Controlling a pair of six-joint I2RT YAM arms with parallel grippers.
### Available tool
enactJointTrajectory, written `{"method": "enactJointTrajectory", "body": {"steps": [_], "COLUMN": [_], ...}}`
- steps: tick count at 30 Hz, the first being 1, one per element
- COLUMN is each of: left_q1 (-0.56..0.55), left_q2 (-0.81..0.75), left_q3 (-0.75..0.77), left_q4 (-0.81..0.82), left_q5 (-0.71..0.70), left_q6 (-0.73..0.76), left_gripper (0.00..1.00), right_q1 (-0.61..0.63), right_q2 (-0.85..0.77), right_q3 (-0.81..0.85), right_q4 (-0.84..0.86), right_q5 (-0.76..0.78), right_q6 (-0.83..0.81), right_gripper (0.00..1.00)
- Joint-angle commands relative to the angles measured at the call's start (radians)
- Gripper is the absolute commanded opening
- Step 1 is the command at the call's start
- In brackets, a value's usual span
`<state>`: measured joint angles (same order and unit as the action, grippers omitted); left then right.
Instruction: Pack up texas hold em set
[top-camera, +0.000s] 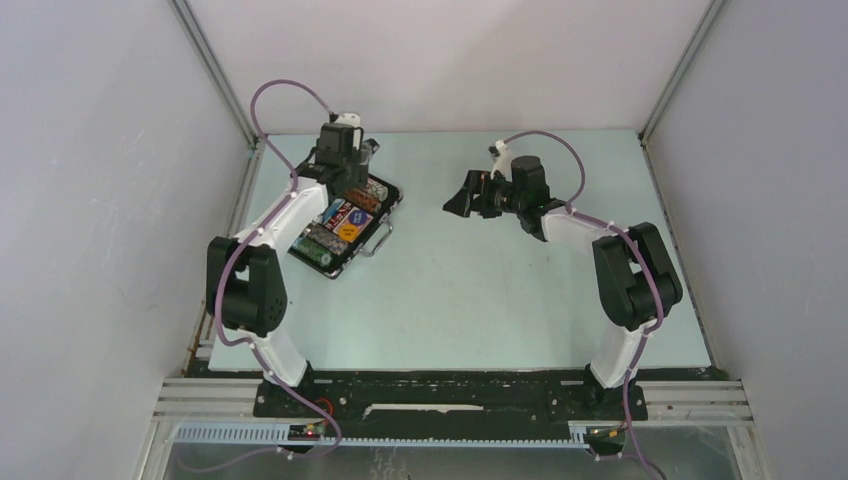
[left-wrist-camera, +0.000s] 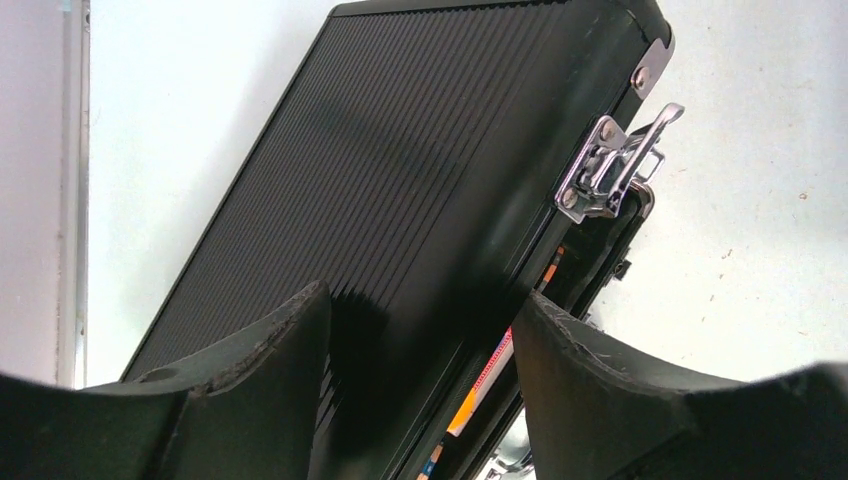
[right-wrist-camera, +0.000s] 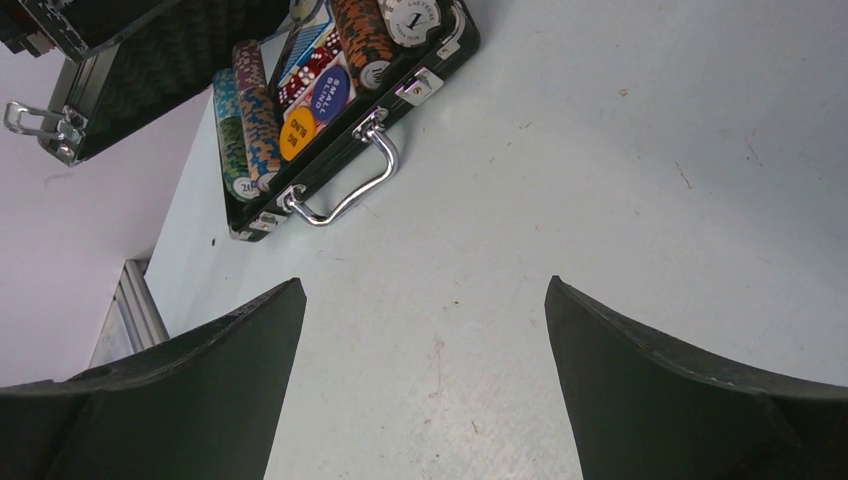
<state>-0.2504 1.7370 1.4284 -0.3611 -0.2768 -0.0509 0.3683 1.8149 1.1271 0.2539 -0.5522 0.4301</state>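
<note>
The texas hold em set's black case (top-camera: 345, 228) lies open at the table's left, handle (right-wrist-camera: 350, 195) towards the middle. Rows of poker chips (right-wrist-camera: 255, 130), a blue round button (right-wrist-camera: 330, 93) and red dice (right-wrist-camera: 312, 68) fill its base. The ribbed lid (left-wrist-camera: 400, 170) stands partly raised, its silver latch (left-wrist-camera: 610, 165) hanging loose. My left gripper (left-wrist-camera: 420, 292) is open astride the lid's front edge, one finger over the ribbed outside, the other beside the gap where a card deck (left-wrist-camera: 490, 375) shows. My right gripper (top-camera: 455, 200) hovers open and bare over the table's middle.
White enclosure walls with aluminium posts (top-camera: 215, 70) close in the table on the left, back and right. The case sits close to the left wall rail (left-wrist-camera: 72, 190). Both arm bases stand at the near edge.
</note>
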Motion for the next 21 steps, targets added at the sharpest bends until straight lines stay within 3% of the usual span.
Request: {"method": "enactJointTrajectory", "body": {"steps": [1, 16, 21], "left_q1": [-0.018, -0.066, -0.066], "left_q2": [-0.013, 0.006, -0.006], "left_q3": [-0.066, -0.181, -0.190], "left_q4": [0.017, 0.103, 0.095], "left_q5": [0.086, 0.085, 0.145], "left_q6": [-0.214, -0.276, -0.280], "left_gripper": [0.68, 0.71, 0.72], "right_q1": [0.000, -0.004, -0.004], "right_q2": [0.016, 0.022, 0.031], "right_q3": [0.039, 0.040, 0.040], "right_q4": [0.029, 0.046, 0.051], "right_q5": [-0.014, -0.040, -0.046], "right_q6": [0.023, 0.042, 0.048], "right_gripper": [1.00, 1.00, 1.00]}}
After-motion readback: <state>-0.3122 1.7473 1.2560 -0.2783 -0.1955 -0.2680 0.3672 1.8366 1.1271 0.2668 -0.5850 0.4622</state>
